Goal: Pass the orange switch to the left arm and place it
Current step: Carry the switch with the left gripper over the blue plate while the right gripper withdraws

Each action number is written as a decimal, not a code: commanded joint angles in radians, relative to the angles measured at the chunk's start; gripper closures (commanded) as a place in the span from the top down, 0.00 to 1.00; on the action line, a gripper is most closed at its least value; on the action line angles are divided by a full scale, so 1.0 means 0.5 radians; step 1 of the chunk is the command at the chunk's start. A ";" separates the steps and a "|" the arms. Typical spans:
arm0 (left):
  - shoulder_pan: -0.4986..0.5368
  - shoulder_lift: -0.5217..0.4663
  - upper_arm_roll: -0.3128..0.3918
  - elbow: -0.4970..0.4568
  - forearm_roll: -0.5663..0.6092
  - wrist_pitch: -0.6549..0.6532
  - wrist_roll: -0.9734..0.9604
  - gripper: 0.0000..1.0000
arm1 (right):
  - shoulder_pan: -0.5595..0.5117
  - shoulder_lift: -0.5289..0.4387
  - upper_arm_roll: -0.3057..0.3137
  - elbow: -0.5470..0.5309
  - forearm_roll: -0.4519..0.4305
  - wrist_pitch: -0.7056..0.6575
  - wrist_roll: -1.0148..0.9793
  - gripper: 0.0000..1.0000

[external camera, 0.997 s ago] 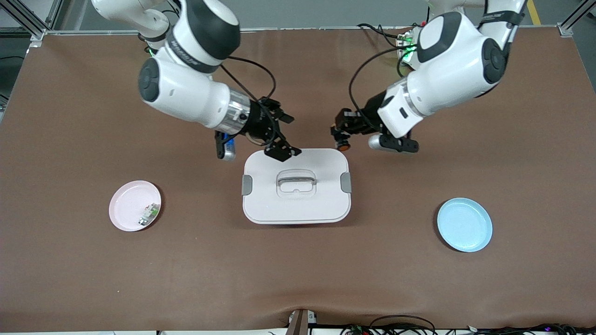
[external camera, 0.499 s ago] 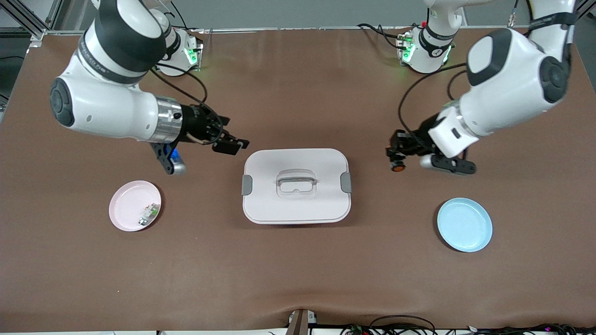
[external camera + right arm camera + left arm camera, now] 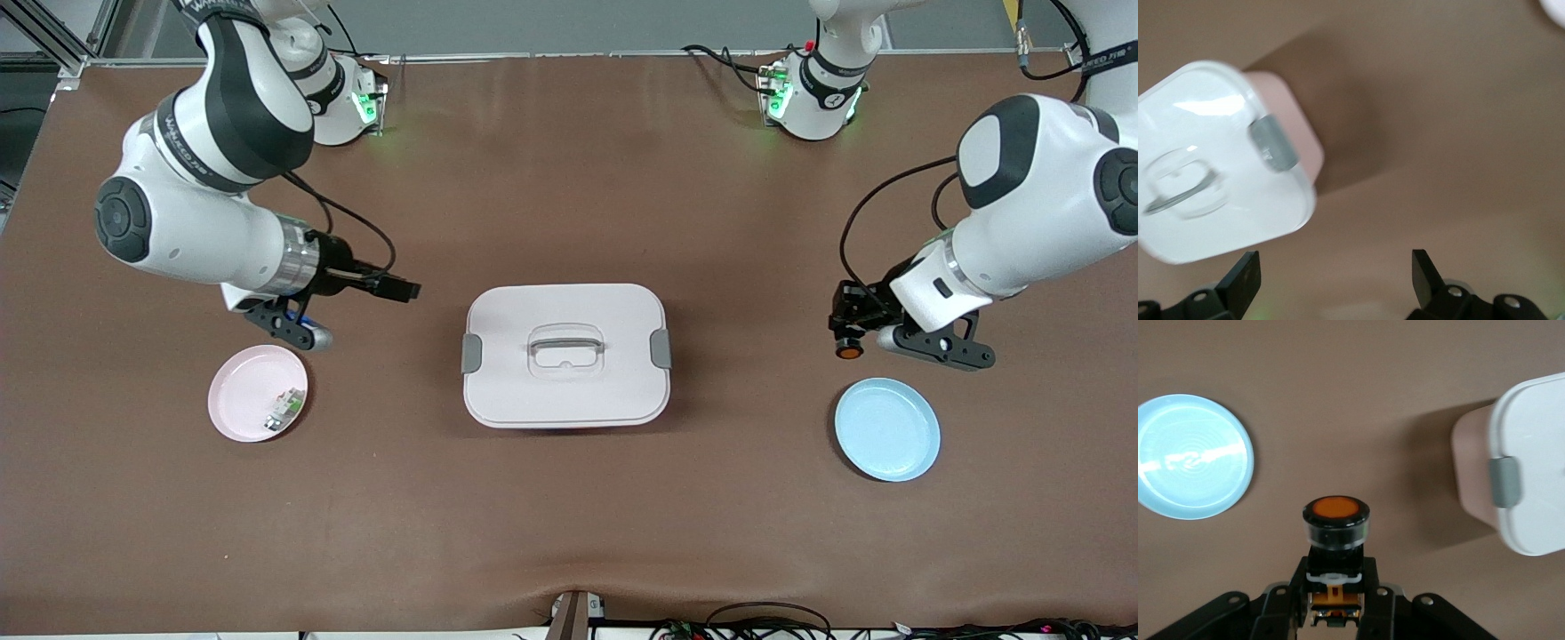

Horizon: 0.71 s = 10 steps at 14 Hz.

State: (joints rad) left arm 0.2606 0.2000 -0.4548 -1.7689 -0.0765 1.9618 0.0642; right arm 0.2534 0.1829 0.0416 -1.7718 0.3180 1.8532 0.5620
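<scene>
Brown table [image 3: 569,498]; orange switch [image 3: 1336,520] in left gripper [image 3: 1335,613], right gripper [image 3: 1335,273] spread.

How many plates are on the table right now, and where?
2. The pink plate lies toward the right arm's end, with a small green-and-white component on it. The blue plate lies toward the left arm's end.

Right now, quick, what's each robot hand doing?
Left gripper: shut on the orange switch, over bare table near the blue plate.
Right gripper: open, holding nothing, near the white box.
</scene>
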 commanded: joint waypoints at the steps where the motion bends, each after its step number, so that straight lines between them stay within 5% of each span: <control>1: 0.022 0.097 -0.020 0.092 0.232 -0.018 0.138 0.00 | -0.013 -0.255 0.027 -0.468 -0.212 0.361 -0.227 1.00; 10: 0.270 0.259 -0.017 0.160 0.650 0.016 0.942 0.00 | -0.402 -0.424 0.024 -0.613 -0.342 0.337 -0.884 1.00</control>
State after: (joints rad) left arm 0.3921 0.3112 -0.4529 -1.7117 0.1968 1.9667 0.4823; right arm 0.1241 0.0281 0.0385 -2.0379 0.1626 2.0398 0.2052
